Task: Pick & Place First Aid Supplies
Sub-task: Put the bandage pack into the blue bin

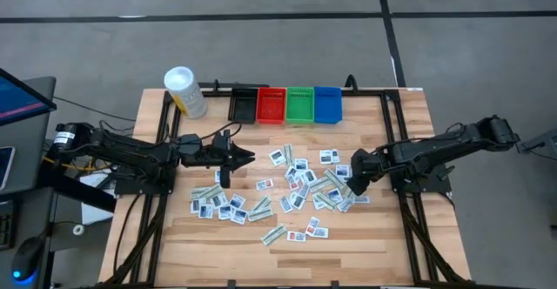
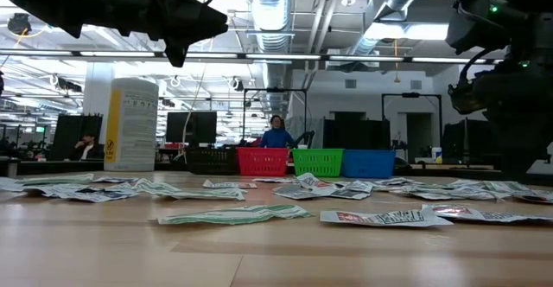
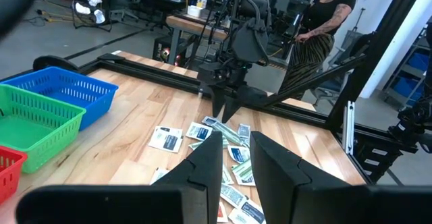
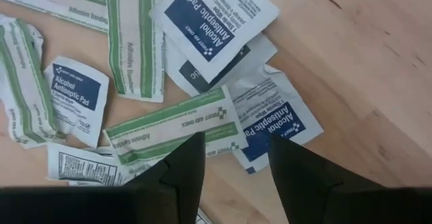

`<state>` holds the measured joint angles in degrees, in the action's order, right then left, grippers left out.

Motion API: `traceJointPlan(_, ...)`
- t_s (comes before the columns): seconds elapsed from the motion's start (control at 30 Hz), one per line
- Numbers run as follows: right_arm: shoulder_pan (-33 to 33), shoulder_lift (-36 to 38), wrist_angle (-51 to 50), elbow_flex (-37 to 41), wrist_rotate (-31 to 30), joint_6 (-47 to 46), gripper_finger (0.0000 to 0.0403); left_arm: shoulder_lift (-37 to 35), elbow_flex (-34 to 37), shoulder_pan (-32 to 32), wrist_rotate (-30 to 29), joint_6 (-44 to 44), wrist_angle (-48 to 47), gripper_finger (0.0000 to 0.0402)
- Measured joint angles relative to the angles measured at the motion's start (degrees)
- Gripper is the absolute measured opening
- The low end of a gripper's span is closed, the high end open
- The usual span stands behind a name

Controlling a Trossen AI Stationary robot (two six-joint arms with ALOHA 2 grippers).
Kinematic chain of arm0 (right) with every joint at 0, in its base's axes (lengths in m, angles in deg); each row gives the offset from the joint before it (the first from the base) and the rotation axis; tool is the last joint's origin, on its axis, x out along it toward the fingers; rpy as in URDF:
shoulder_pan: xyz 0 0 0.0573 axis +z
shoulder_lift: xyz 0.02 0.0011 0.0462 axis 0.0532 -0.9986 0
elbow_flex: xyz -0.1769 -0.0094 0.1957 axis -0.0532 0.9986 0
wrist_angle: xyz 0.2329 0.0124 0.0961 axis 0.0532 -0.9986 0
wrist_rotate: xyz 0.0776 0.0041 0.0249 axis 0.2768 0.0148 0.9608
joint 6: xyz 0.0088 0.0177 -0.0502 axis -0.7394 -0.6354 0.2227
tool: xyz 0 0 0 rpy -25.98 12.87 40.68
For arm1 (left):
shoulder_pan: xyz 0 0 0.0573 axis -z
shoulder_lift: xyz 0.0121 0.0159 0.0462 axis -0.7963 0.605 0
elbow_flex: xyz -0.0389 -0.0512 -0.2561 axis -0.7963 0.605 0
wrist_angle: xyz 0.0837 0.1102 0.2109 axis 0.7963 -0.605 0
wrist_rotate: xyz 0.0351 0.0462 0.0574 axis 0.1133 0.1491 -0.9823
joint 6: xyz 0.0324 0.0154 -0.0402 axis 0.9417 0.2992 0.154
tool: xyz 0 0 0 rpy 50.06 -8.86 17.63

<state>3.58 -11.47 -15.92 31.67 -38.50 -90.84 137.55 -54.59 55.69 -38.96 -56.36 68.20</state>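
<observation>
Several small flat white packets, the first aid supplies (image 1: 296,189), lie scattered flat on the wooden table's left, middle and right. My right gripper (image 1: 355,184) points down over the right end of the scatter. It is open, with its fingertips (image 4: 196,143) astride a pale-green strip (image 4: 175,126) and a blue-print antiseptic packet (image 4: 273,119). My left gripper (image 1: 248,157) hangs level above the table's left half, pointing toward the right edge. It is open with nothing between its fingers (image 3: 209,160), and the packets (image 3: 229,150) lie below and ahead of it. My right gripper comes from above with its fingertips close over the pale-green strip's end (image 4: 216,133) and the blue-print packet's edge (image 4: 260,140), both flat on the table. Whether the fingertips touch them, I cannot tell.
A black bin (image 1: 243,105), a red bin (image 1: 271,104), a green bin (image 1: 299,104) and a blue bin (image 1: 327,104) stand in a row at the far edge. A white canister with a yellow patch (image 1: 186,91) stands at the far left. A person (image 3: 324,21) stands beyond the table.
</observation>
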Motion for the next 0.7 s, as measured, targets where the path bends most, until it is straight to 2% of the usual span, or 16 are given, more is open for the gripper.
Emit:
traceJointPlan(0.33,0.0,0.0,2.3,1.3,-1.1,-0.3,0.0233,0.0,0.0,0.0,0.0,0.0,0.0,0.0076)
traceJointPlan(0.43,0.0,0.0,4.8,3.1,0.6,-0.5,0.0239,0.0,0.0,0.0,0.0,0.0,0.0,0.0076)
traceJointPlan(0.7,0.0,0.0,6.0,3.2,0.5,-1.8,0.0239,0.0,0.0,-0.5,0.0,0.0,0.0,0.0076)
